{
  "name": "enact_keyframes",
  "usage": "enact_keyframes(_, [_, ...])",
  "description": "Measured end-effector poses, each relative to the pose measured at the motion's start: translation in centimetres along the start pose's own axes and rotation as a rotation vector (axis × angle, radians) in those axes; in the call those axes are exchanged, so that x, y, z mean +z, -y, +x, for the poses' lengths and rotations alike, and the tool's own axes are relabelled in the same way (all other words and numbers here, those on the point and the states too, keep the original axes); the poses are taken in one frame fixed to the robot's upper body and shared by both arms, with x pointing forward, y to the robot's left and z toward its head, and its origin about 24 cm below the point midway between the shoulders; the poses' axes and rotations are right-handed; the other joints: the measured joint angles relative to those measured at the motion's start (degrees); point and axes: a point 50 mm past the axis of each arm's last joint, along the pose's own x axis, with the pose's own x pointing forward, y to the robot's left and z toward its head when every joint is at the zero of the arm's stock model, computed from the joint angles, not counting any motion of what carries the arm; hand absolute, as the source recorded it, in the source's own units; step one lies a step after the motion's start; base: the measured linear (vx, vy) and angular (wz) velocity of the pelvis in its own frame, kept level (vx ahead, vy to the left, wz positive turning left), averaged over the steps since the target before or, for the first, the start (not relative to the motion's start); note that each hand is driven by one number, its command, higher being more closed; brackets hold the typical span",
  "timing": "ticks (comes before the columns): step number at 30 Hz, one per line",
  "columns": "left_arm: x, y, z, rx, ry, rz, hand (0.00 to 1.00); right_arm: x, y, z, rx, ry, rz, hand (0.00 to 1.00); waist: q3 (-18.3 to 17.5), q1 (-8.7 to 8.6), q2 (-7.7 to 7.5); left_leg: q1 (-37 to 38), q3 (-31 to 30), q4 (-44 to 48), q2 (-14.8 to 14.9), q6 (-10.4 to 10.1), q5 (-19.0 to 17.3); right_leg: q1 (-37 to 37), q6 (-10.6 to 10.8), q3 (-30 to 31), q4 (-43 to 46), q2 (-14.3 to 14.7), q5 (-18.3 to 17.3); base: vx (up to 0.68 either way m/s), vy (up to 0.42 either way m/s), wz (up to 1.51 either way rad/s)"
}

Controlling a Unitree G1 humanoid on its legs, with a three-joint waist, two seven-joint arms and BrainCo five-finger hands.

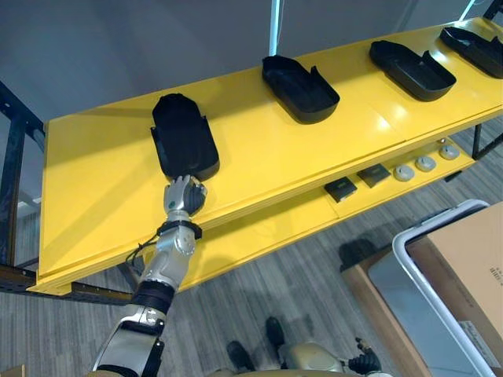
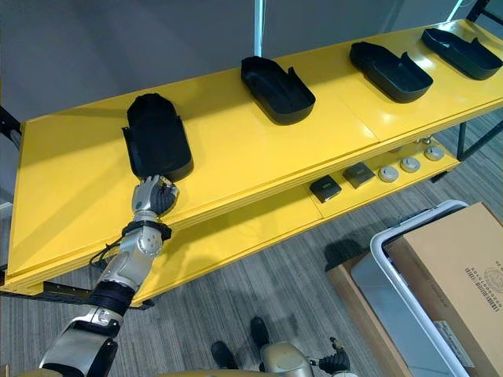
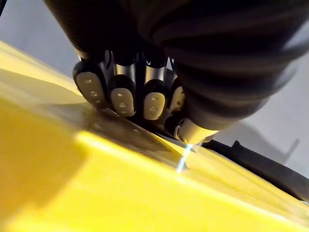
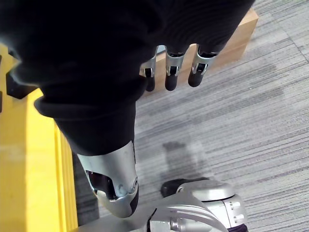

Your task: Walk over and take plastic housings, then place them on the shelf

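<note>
A black plastic housing (image 1: 182, 137) lies flat on the left part of the yellow shelf's (image 1: 94, 196) top board. My left hand (image 1: 185, 196) reaches up from below and sits at the housing's near end, its fingers (image 3: 120, 99) curled against the dark rim (image 3: 263, 162). Three more black housings (image 1: 300, 88) (image 1: 413, 69) (image 1: 475, 47) lie in a row further right on the same board. My right hand (image 4: 169, 72) hangs over the grey carpet beside the shelf edge, fingers straight and holding nothing.
The lower shelf board (image 1: 259, 236) carries two small black boxes (image 1: 341, 188) and several round grey parts (image 1: 425, 163). A cardboard box (image 1: 464, 275) sits in a white-rimmed bin (image 1: 409, 259) at the lower right.
</note>
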Motion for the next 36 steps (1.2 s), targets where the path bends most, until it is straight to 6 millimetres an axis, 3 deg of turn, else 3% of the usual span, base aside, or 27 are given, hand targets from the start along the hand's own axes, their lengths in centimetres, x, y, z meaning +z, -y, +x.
enact_keyframes(13, [0.2,-0.6,1.2,0.015,-0.018,-0.031,1.00,0.0,-0.3,0.0,0.019,0.002,0.006,0.00,0.31,0.03,-0.76,-0.98,-0.14,-0.02,-0.01,-0.07,0.07,-1.03,0.26,-0.16,0.00,-0.05,0.19,-0.03,0.006,0.00])
enact_keyframes(15, [1.4,-1.0,1.3,0.032,0.030,-0.050,1.00,0.0,-0.4,0.0,0.020,0.002,0.008,0.00,0.48,0.08,-1.04,-1.20,-0.68,-0.02,-0.11,-0.05,0.11,-1.06,0.28,-0.64,0.01,-0.23,0.18,-0.02,0.018,0.14])
enact_keyframes(20, [7.0,-3.3,0.1,0.132,0.300,-0.144,1.00,0.0,-0.4,0.0,0.019,0.003,0.011,0.00,0.46,0.15,-1.00,-1.16,-2.07,-0.03,-0.51,0.67,0.60,-0.58,0.39,-2.48,0.27,-0.75,0.10,0.02,0.037,0.17])
enact_keyframes(22, [9.8,-4.5,-1.7,0.150,0.483,-0.221,1.00,-0.1,-0.3,-0.1,0.015,-0.002,0.018,0.00,0.45,0.26,-0.93,-0.69,-3.24,0.31,-0.74,0.68,0.60,0.36,0.44,-3.43,0.02,-1.05,0.01,0.03,0.044,0.21])
enact_keyframes(25, [11.3,-6.1,-4.1,0.179,0.657,-0.256,1.00,-0.2,-0.3,-0.1,0.015,-0.005,0.017,0.00,0.42,0.69,-0.88,-0.50,-3.97,0.33,-0.85,0.68,0.60,0.73,0.43,-3.72,0.01,-1.23,0.01,-0.01,0.025,0.14])
enact_keyframes(26, [11.6,-7.0,-5.0,0.199,0.711,-0.279,1.00,-0.4,-0.2,-0.1,0.011,-0.014,0.021,0.00,0.41,1.55,-0.85,-0.33,-4.12,0.33,-0.89,0.68,0.60,0.94,0.40,-3.91,0.00,-1.29,-0.01,-0.04,0.011,0.12])
enact_keyframes(28, [11.2,-9.0,-6.4,0.282,0.753,-0.305,1.00,-0.7,-0.1,-0.2,0.008,-0.023,0.023,0.00,0.40,2.13,-0.78,0.24,-5.30,0.26,-1.08,0.71,0.59,1.95,-0.10,-5.05,-0.02,-1.57,-0.39,-0.06,0.014,0.23])
enact_keyframes(32, [8.4,-12.1,-6.5,0.442,0.667,-0.336,1.00,-1.4,0.3,-0.3,-0.001,-0.045,0.013,0.00,-0.21,3.43,-0.07,0.62,-7.54,-0.04,-1.16,0.92,0.48,3.01,-0.46,-7.22,-0.03,-1.75,-0.96,-0.06,0.015,0.32])
enact_keyframes(34, [4.4,-14.4,-6.6,0.620,0.492,-0.368,1.00,-1.8,0.5,-0.4,-0.005,-0.068,0.011,0.00,-0.96,4.99,0.26,0.48,-8.84,-0.06,-1.16,0.74,0.85,3.28,-0.24,-8.51,-0.06,-1.82,-1.40,-0.05,0.003,0.30])
enact_keyframes(36, [2.0,-14.8,-7.1,0.691,0.370,-0.380,1.00,-2.1,0.5,-0.5,-0.008,-0.079,0.014,0.00,-1.06,5.90,0.20,0.47,-10.34,-0.06,-1.15,0.85,1.31,3.82,-0.34,-10.02,-0.06,-1.88,-1.61,-0.03,-0.010,0.34])
